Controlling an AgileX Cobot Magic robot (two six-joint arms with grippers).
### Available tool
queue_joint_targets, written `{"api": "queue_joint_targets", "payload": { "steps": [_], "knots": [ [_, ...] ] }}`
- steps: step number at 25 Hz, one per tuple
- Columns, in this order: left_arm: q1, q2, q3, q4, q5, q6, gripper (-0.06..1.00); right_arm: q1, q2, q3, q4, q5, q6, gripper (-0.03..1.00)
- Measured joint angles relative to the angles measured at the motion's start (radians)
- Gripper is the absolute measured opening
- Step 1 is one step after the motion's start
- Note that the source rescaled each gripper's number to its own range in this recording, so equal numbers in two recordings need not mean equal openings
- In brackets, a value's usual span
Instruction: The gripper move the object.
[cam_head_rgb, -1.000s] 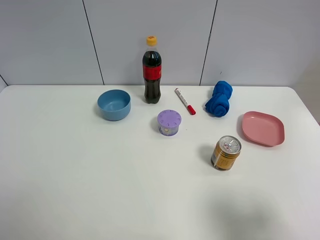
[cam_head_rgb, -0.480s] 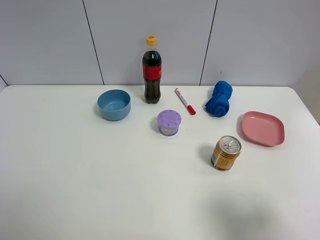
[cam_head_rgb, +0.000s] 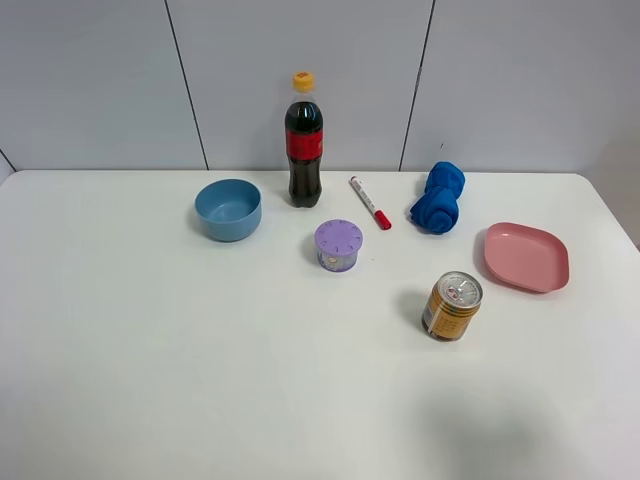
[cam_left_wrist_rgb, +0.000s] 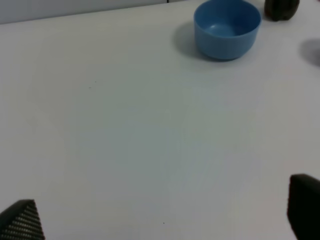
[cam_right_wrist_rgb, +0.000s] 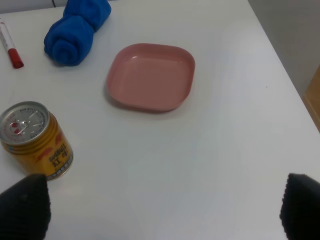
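Note:
The tall cola bottle (cam_head_rgb: 304, 140) with a red label and yellow-orange cap stands upright at the back of the white table, between the blue bowl and the red marker. Only its dark base (cam_left_wrist_rgb: 281, 8) shows in the left wrist view. Neither gripper shows in the exterior high view. The left gripper (cam_left_wrist_rgb: 165, 212) is open, its two black fingertips (cam_left_wrist_rgb: 20, 220) far apart over bare table, well short of the bottle. The right gripper (cam_right_wrist_rgb: 162, 207) is open, its fingertips (cam_right_wrist_rgb: 24, 205) wide apart over the table near the gold can.
A blue bowl (cam_head_rgb: 228, 209) sits left of the bottle and also shows in the left wrist view (cam_left_wrist_rgb: 227, 28). A purple round tub (cam_head_rgb: 339, 245), a red marker (cam_head_rgb: 370, 203), a blue rolled cloth (cam_head_rgb: 438, 197), a pink plate (cam_head_rgb: 527, 257) and a gold can (cam_head_rgb: 452, 306) lie to the right.

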Motion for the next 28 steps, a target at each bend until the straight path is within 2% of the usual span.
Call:
{"api": "queue_joint_targets", "payload": {
  "steps": [28],
  "knots": [
    [0.0, 0.0, 0.0, 0.0, 0.0, -0.002, 1.0, 0.0, 0.0, 0.0, 0.0, 0.0, 0.0, 1.0]
  ]
}}
